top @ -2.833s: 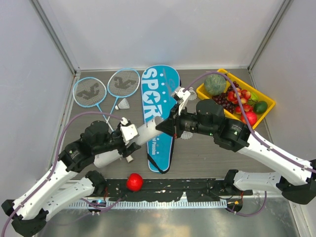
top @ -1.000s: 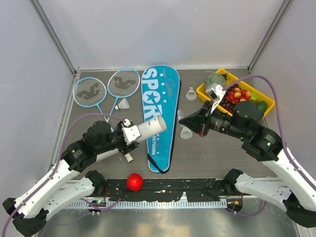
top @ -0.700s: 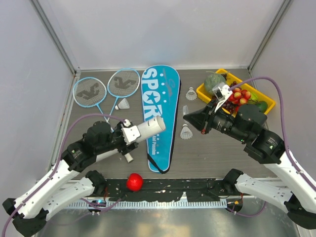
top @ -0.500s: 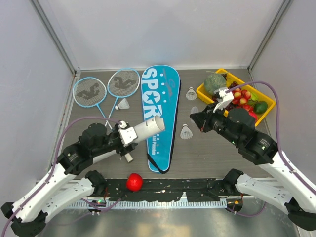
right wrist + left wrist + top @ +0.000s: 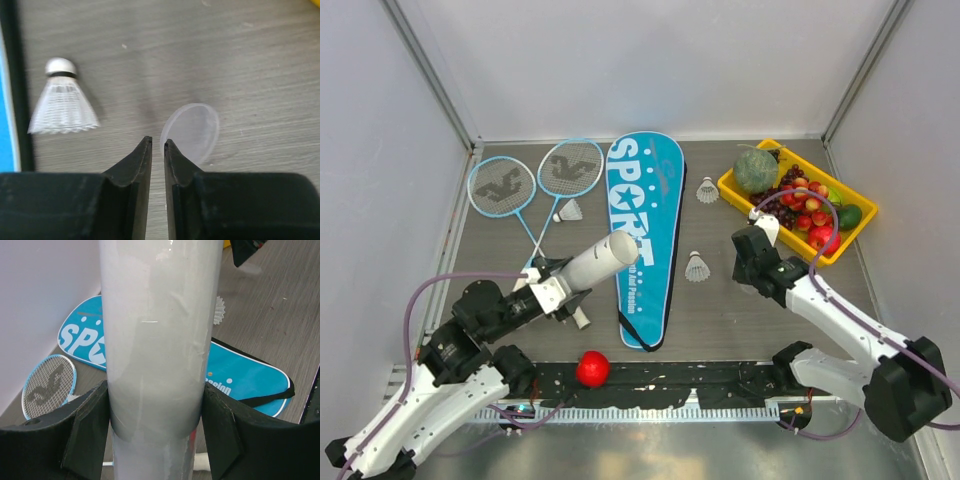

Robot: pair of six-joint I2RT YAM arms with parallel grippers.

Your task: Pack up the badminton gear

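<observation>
From above I count two rackets (image 5: 505, 187) upper left, three shuttlecocks (image 5: 696, 266), one blue cover (image 5: 642, 225) at centre and one white tube (image 5: 600, 258), slanting over the cover's left edge. A yellow tray (image 5: 728, 186) sits upper right, a red ball (image 5: 591, 368) low centre.

Left wrist: my left gripper (image 5: 155, 415) clamps the tube.

Right wrist: my right gripper (image 5: 155, 142) is barely parted and holds nothing. One clear lid (image 5: 192, 131) is in the air right at its fingertips, just let go.
</observation>
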